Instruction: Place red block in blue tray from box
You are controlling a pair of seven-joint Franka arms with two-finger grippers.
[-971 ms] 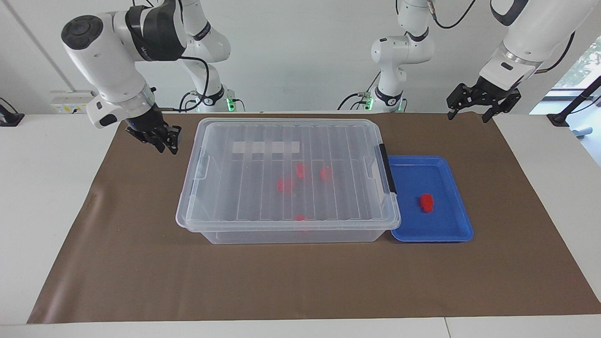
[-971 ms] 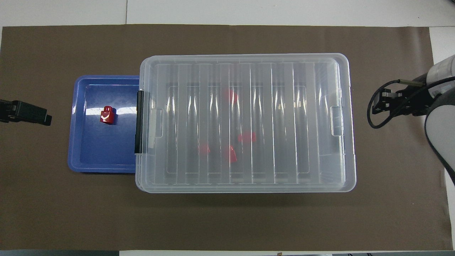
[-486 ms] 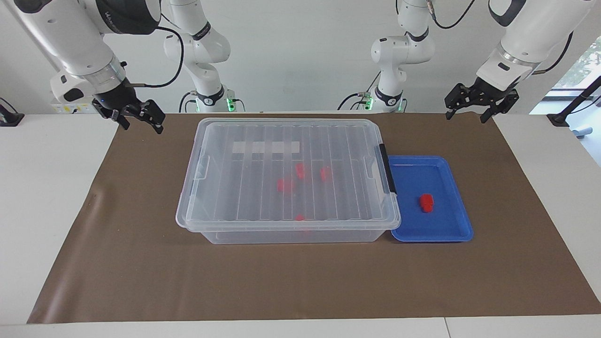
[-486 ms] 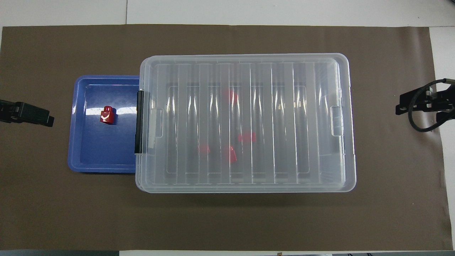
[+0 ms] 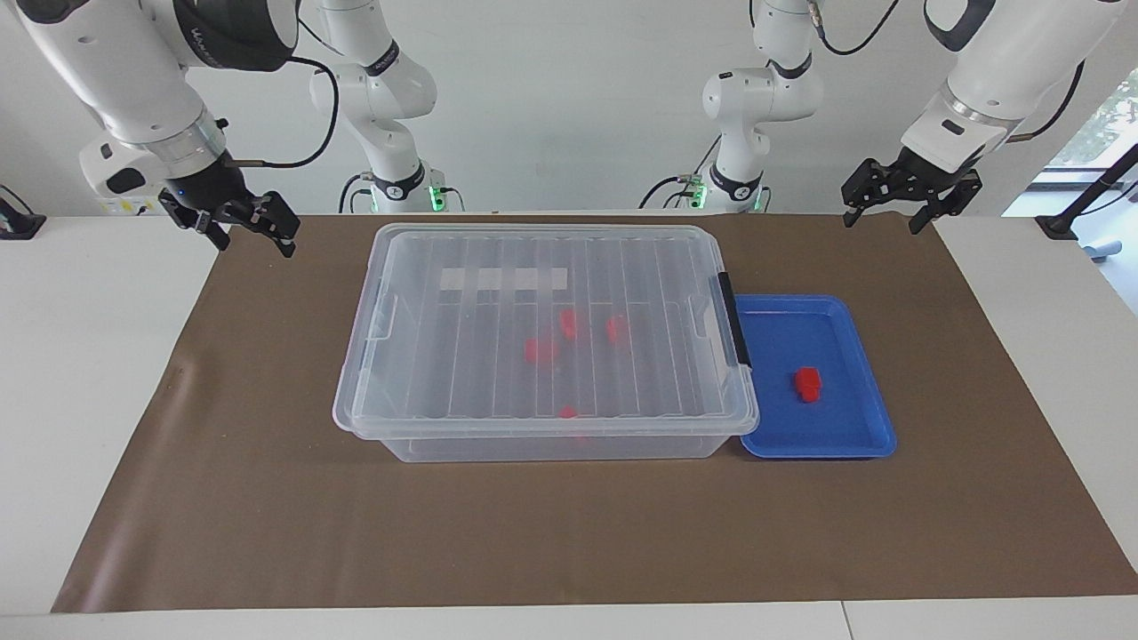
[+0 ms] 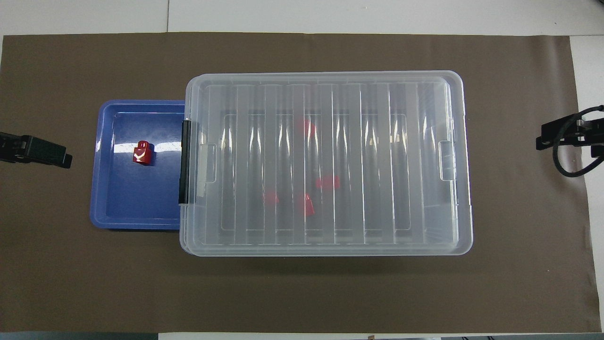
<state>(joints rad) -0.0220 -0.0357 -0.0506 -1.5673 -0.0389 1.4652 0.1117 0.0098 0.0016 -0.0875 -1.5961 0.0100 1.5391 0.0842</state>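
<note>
The box (image 5: 498,356) is a large clear bin with its ribbed lid on, standing mid-table. Several red blocks show through the lid, one of them (image 5: 569,322) near the middle. Another red block (image 5: 807,383) (image 6: 142,153) lies in the blue tray (image 5: 845,437) (image 6: 137,212), which sits against the box's end toward the left arm. My right gripper (image 5: 251,236) (image 6: 542,140) hangs open and empty over the brown mat off the box's other end. My left gripper (image 5: 882,220) (image 6: 59,158) waits open and empty above the mat, past the tray.
A brown mat (image 5: 569,533) covers the table under everything. A black latch (image 5: 734,320) clamps the box's lid on the tray side. A pale strip (image 5: 502,279) shows on the lid toward the robots.
My right gripper has risen and drawn away from the box's end toward the right arm's end of the table, and its fingers have opened. The left gripper has barely moved.
</note>
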